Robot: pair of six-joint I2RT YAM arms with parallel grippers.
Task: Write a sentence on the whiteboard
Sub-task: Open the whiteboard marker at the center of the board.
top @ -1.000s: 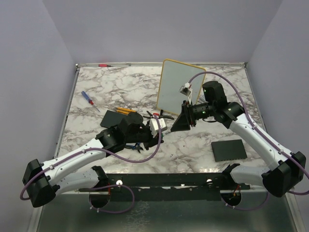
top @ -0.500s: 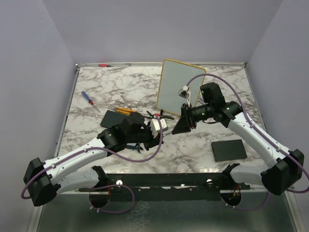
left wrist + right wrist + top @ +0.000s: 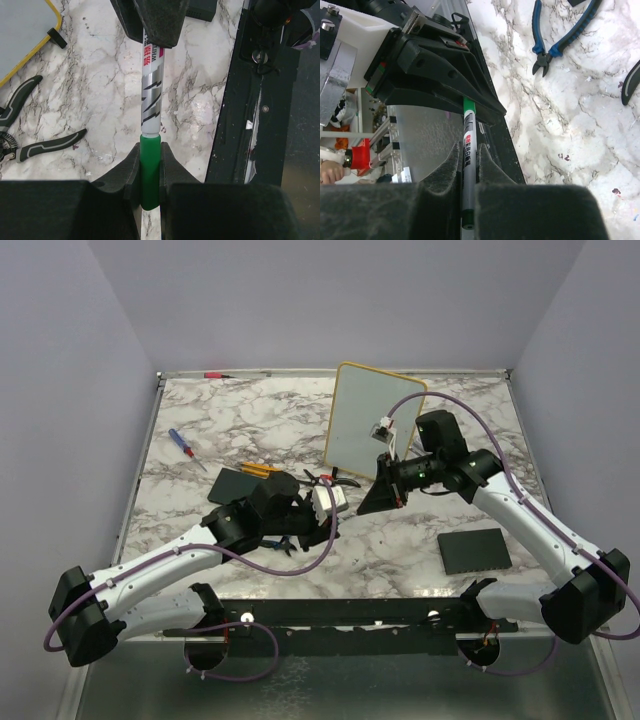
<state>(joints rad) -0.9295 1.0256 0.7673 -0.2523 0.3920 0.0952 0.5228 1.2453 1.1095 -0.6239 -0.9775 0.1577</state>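
Your whiteboard (image 3: 372, 420) stands upright toward 12 o'clock on the worktop (image 3: 230, 420). At its 6 o'clock, your left gripper (image 3: 150, 150) is clamped on the green cap (image 3: 150, 175) of a marker (image 3: 150, 95), and your right gripper (image 3: 468, 150) is closed tight around its barrel.

One whiteboard (image 3: 370, 420) and one marker (image 3: 150, 100). Two dark pads: left pad (image 3: 232, 483), right pad (image 3: 475, 550). Two screwdrivers: blue-handled screwdriver (image 3: 186, 448) on the left, red-handled screwdriver (image 3: 216, 374) at the far edge. Two pairs of pliers: grey pliers (image 3: 55, 143), blue pliers (image 3: 545, 55). One yellow stick (image 3: 258, 468). Two grippers: left gripper (image 3: 150, 170), right gripper (image 3: 468, 165).
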